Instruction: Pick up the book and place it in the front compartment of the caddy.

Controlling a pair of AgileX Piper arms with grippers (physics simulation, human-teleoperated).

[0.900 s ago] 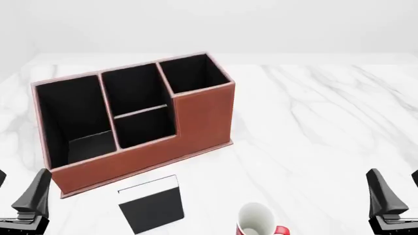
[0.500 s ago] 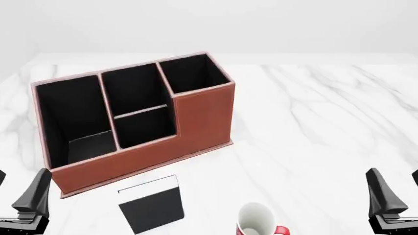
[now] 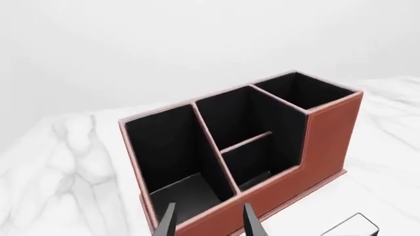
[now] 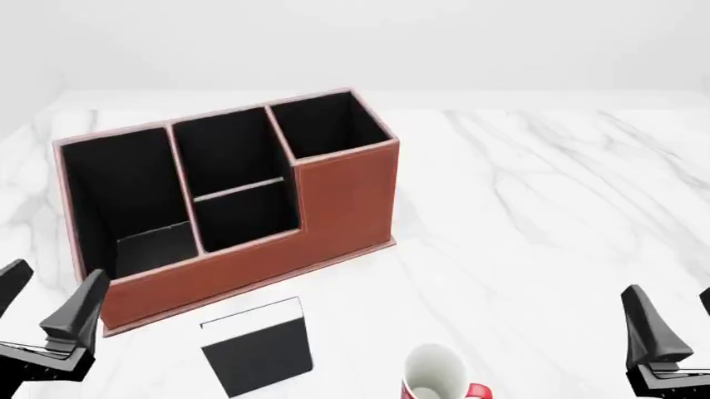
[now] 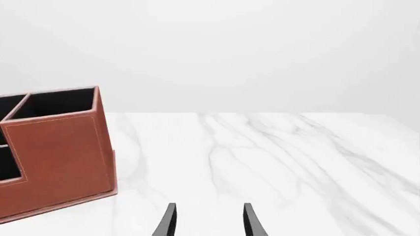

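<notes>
The black book [image 4: 258, 347] stands upright on the marble table, its white page edge on top, just in front of the caddy's low front wall. The reddish-brown caddy [image 4: 344, 199] stands at left centre with its black-lined cells showing nothing inside. My left gripper [image 4: 45, 301] is open at the lower left, close to the caddy's near left corner and left of the book. In the left wrist view the open left gripper [image 3: 208, 225] points at the caddy [image 3: 328, 137], and a corner of the book [image 3: 353, 228] shows. My right gripper [image 4: 674, 322] is open at the lower right, far from both.
A red-and-white mug [image 4: 435, 374] stands near the front edge, right of the book. The right wrist view shows the open right gripper [image 5: 208, 222] over bare marble, with the caddy's tall end [image 5: 59, 157] off to one side.
My left gripper has risen and shifted right, toward the caddy's near left corner. The right gripper, book, mug and caddy have not moved.
</notes>
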